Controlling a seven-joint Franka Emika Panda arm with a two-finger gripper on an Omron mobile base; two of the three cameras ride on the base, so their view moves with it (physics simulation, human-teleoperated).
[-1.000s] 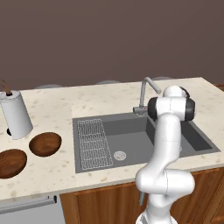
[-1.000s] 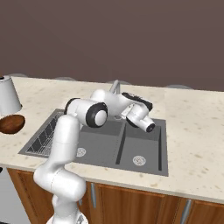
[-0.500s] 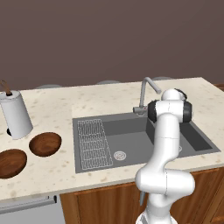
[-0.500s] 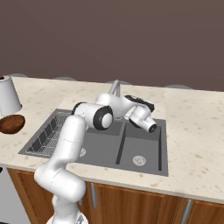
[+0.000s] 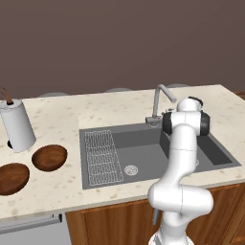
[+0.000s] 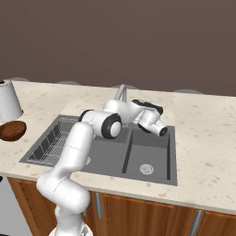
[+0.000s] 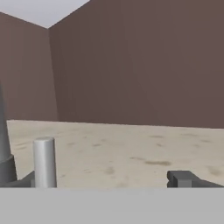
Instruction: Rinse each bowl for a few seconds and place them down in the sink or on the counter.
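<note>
Two dark reddish-brown wooden bowls sit on the counter (image 5: 62, 110) left of the sink (image 5: 143, 139), one nearer the basin (image 5: 49, 157) and one at the left edge (image 5: 12, 178). One bowl (image 6: 11, 131) shows at the left of the right base view. My gripper (image 6: 143, 105) hovers over the back of the sink (image 6: 152, 152) beside the faucet (image 5: 160, 95), far from both bowls. In the hand view my gripper (image 7: 105, 181) is open with nothing between its fingertips (image 7: 183, 178). It faces the back wall, with the faucet's grey handle (image 7: 44, 162) just to its left.
A tall white cylinder with a brown stick (image 5: 18, 125) stands on the counter behind the bowls. The sink has a wire grid section (image 5: 100, 155) on its left and a round drain (image 5: 130, 169). My own arm (image 5: 182, 148) rises in front of the right basin.
The arm's elbow has shifted a little to the right and the hand has edged along by the faucet. The bowls have not moved.
</note>
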